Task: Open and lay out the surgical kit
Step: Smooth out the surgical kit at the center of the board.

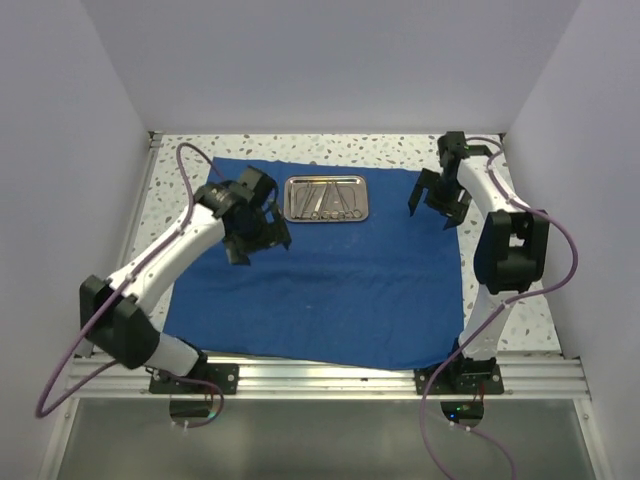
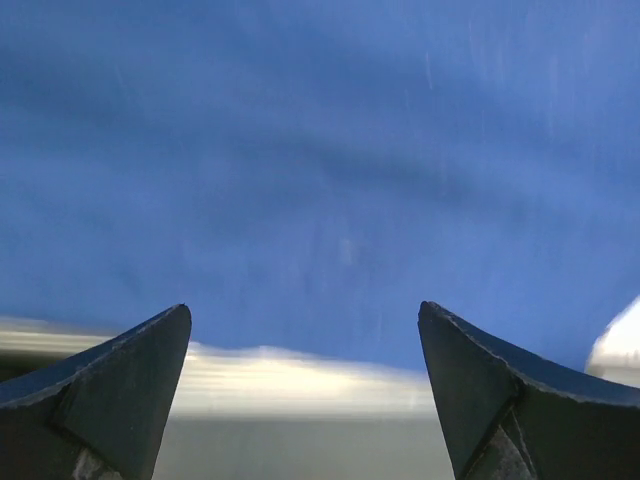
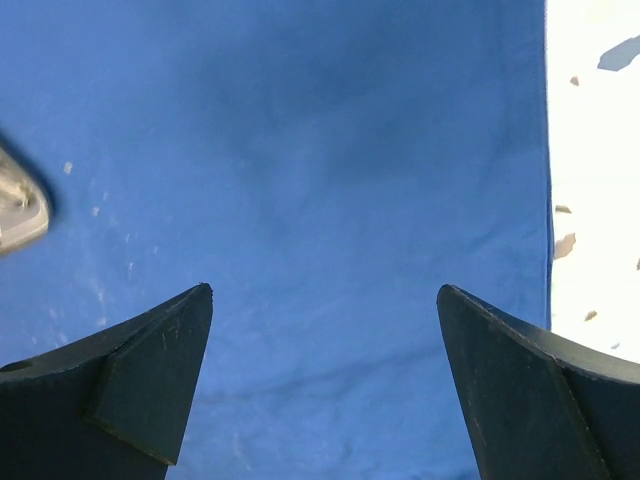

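– Left gripper [image 1: 262,243]: how does it stand?

– Fingers spread wide, nothing between them. It hangs over the left part of the blue cloth [image 1: 330,290], just left of the steel tray [image 1: 327,179] and a little nearer to the arm bases. Its wrist view is blurred, showing blue fabric and pale shapes beyond the two dark fingertips [image 2: 150,350]. It does not touch the cloth.

– And the right gripper [image 1: 433,212]?

– Also wide apart and holding nothing. It is above the cloth's far right corner, right of the tray and apart from it. Its own camera catches a tray corner [image 3: 15,205] at the left edge and the speckled table [image 3: 595,150] along the right.

– Where is the kit itself?

– The cloth lies spread across the table with soft wrinkles. The tray sits on its far middle, with slim steel instruments [image 1: 320,200] lying inside.

– Anything in the way?

– Only bare cloth lies between each gripper and the tray. The left arm [image 1: 170,250] crosses above the cloth's left edge. The right arm [image 1: 505,250] stands along its right edge. Purple cables [image 1: 185,160] loop beside both, and a metal rail [image 1: 330,378] runs along the near edge.
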Robot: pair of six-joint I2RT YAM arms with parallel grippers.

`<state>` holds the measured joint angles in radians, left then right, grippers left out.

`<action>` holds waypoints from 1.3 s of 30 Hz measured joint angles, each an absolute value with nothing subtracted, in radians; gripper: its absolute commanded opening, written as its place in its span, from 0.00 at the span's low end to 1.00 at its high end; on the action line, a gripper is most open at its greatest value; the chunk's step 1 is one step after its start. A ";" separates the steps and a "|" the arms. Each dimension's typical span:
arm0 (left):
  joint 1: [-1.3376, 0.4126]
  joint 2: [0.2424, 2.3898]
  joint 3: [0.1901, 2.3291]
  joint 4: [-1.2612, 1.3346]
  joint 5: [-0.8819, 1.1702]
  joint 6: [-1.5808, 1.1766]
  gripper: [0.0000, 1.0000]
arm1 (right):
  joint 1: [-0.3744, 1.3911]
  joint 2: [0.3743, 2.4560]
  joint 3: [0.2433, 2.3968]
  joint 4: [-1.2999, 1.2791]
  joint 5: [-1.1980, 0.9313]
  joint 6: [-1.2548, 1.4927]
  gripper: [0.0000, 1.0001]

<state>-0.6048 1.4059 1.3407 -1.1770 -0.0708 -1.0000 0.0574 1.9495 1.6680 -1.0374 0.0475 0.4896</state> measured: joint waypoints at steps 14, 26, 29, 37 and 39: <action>-0.014 2.003 1.621 -0.670 -0.221 -0.530 1.00 | -0.084 1.949 1.557 -0.814 -0.017 0.543 0.98; 0.072 2.198 1.687 -0.542 -0.142 -0.422 0.97 | -0.084 2.119 1.639 -0.793 0.149 0.569 0.98; 0.074 2.206 1.694 -0.538 -0.131 -0.400 0.91 | -0.085 2.147 1.670 -0.793 0.213 0.570 0.93; 0.078 2.275 1.797 -0.542 -0.090 -0.382 0.00 | -0.084 2.185 1.701 -0.752 0.182 0.586 0.00; 0.079 2.299 1.839 -0.560 -0.068 -0.378 0.00 | -0.084 2.185 1.699 -0.743 0.160 0.595 0.00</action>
